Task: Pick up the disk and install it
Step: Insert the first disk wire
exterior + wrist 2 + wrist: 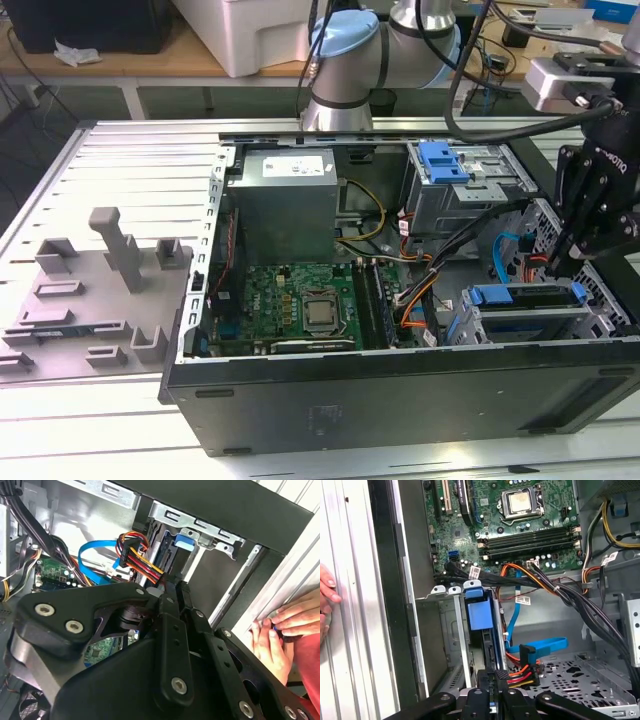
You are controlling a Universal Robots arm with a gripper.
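Status: disk [520,297] picked up and standing on edge in the lower bay [470,325] of the case [400,400]. It looks nearly seated, though I cannot confirm it is fully home. Gripper [573,283] is at its rear end, fingers drawn narrow onto it.

Count: 1 disk, 1 gripper, 2 cages [460,190], 1 power supply [290,195], 1 motherboard [300,300], 1 case.

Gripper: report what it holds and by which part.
It cannot be told. The gripper is at one end of the disk, which stands on edge in the drive bay; whether it grips that end is hidden.
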